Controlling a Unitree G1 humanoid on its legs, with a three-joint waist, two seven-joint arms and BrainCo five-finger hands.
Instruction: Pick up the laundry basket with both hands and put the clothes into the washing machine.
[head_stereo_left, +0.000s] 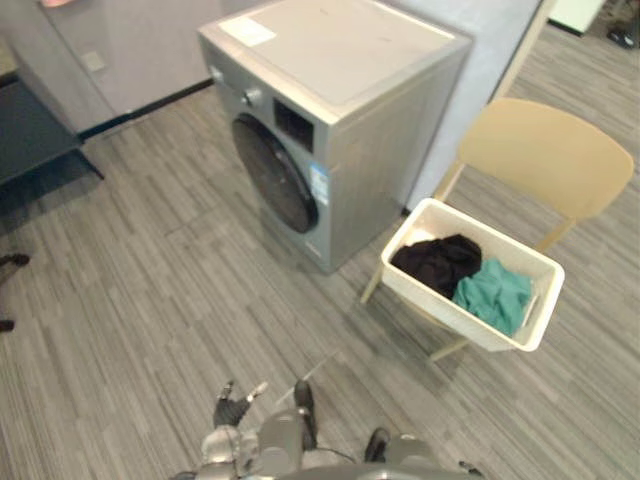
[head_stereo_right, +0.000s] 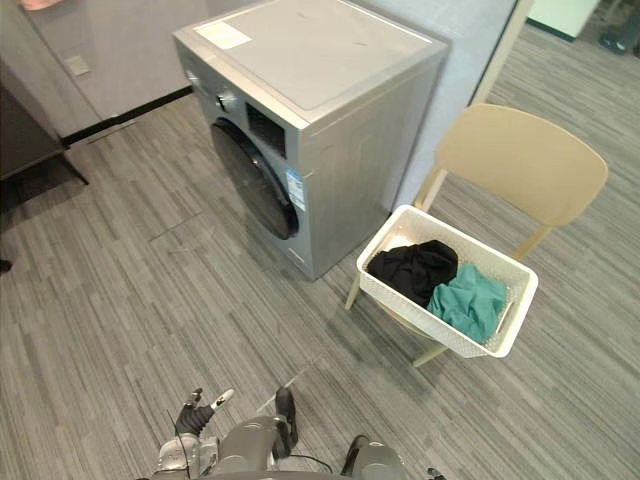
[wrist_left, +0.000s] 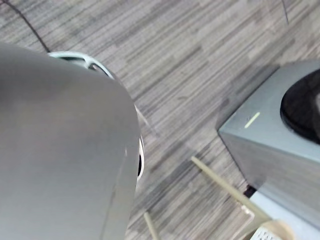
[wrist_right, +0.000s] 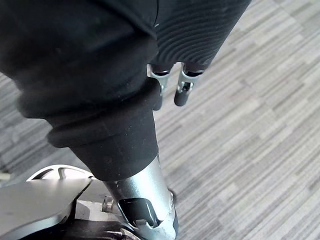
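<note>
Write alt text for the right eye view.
A white laundry basket holding black clothes and green clothes sits on a beige chair, beside a grey washing machine with its door shut. The left hand shows at the bottom edge.

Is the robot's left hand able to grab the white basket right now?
Probably not yet. The left hand hangs low by the robot, while the laundry basket sits on the chair across open floor. Nothing blocks the way; it looks too far, so stepping closer seems needed.

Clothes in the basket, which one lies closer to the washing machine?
The black garment, at the end of the basket nearest the washing machine; the teal garment lies beyond it.
</note>
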